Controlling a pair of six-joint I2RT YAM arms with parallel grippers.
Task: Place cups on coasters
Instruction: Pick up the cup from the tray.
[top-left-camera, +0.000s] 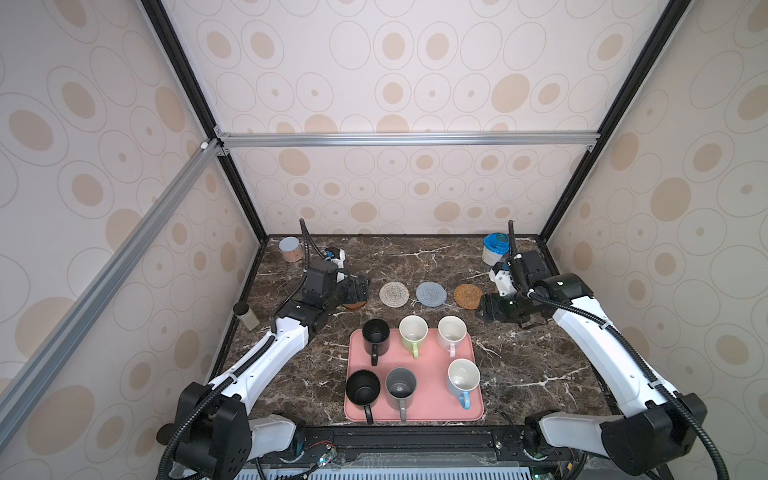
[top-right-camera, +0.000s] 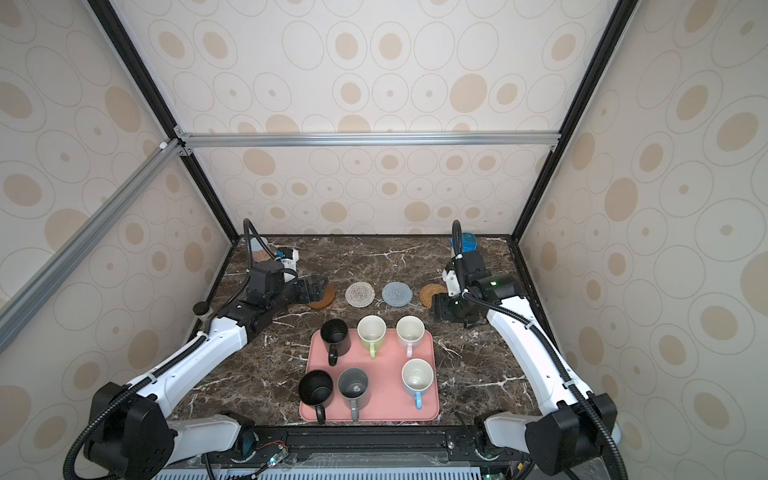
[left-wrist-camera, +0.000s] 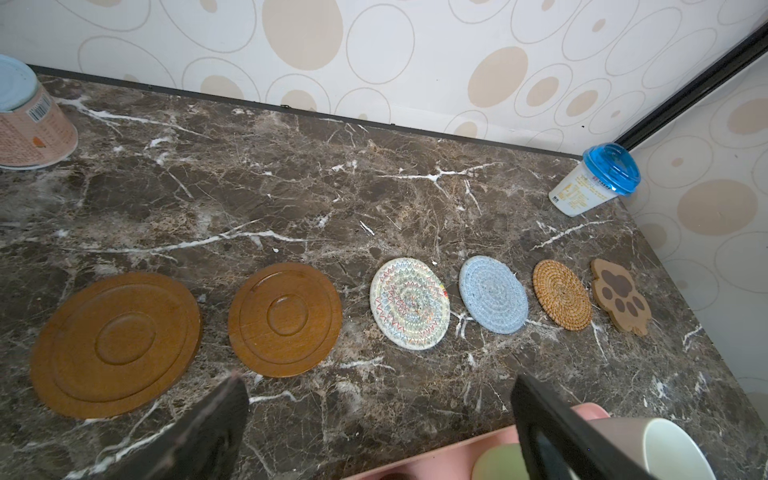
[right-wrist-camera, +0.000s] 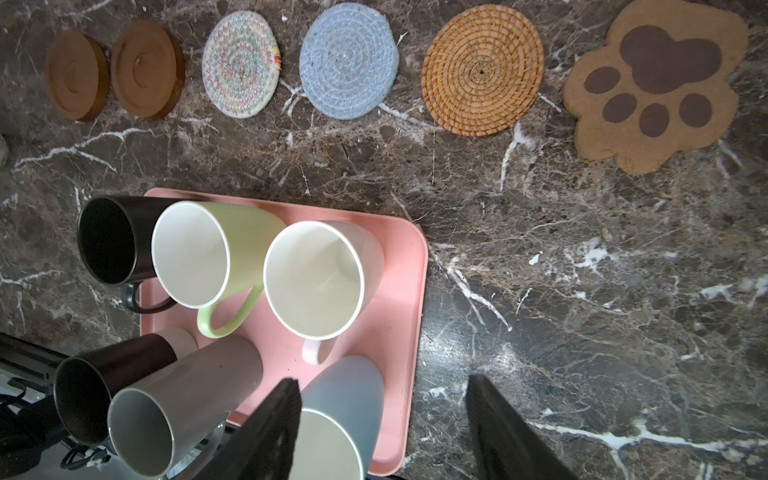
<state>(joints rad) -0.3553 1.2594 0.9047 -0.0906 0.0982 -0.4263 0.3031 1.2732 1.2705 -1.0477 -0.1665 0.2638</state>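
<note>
Several cups stand on the pink tray (top-left-camera: 428, 374): a black (top-left-camera: 376, 334), a light green (top-left-camera: 413, 332) and a white-pink one (top-left-camera: 451, 331) at the back, another black (top-left-camera: 363, 388), a grey (top-left-camera: 400, 388) and a light blue one (top-left-camera: 463, 378) in front. Behind the tray the coasters lie in a row: two wooden discs (left-wrist-camera: 116, 345) (left-wrist-camera: 284, 319), whitish woven (top-left-camera: 394, 294), blue-grey (top-left-camera: 431, 294), rattan (top-left-camera: 467, 296), paw-shaped (right-wrist-camera: 660, 83). My left gripper (top-left-camera: 361, 291) hangs open over the discs. My right gripper (top-left-camera: 484, 309) is open above the paw coaster, empty.
A pinkish can (top-left-camera: 291, 248) stands in the far left corner and a white jar with a blue lid (top-left-camera: 495, 248) in the far right corner. A small dark-capped bottle (top-left-camera: 246, 316) sits at the table's left edge. Patterned walls close in three sides.
</note>
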